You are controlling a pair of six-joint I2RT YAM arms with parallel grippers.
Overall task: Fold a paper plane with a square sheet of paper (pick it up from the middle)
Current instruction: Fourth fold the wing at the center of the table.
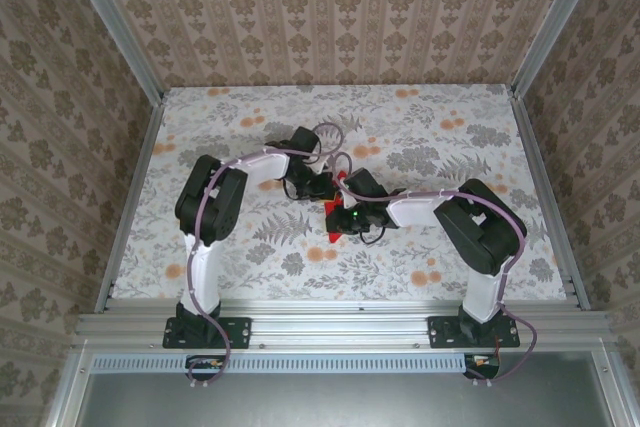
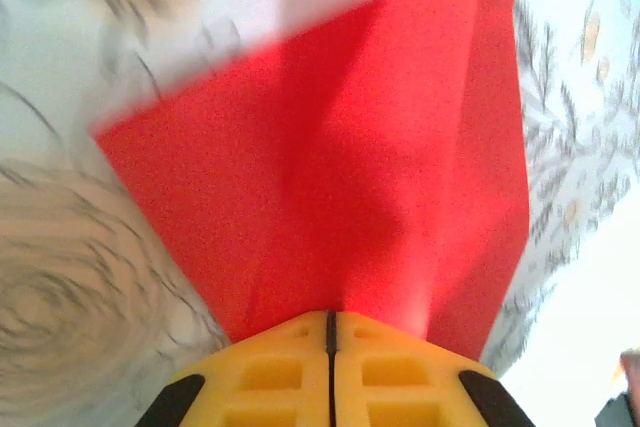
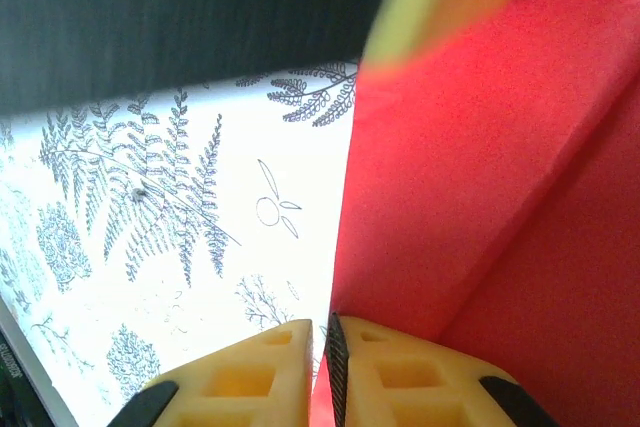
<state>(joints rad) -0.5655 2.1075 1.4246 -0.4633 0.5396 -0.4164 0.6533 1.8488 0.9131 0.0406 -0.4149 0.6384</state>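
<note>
Red paper [image 2: 350,177] creased, partly folded into angled flaps, sits mid-counter [image 1: 450,147] between both arms. Left hand [image 2: 331,319] is clenched over the paper, and right hand [image 3: 322,332] pinches one edge.

Top cam: high behind arm bases [image 1: 215,330], looks down on whole table [image 1: 450,137]. Wrist cams: v. close, looking along own yellow fingers [image 2: 270,377] [image 3: 240,377]; all 3 share the red paper [image 2: 330,177] [image 3: 480,177].
</note>
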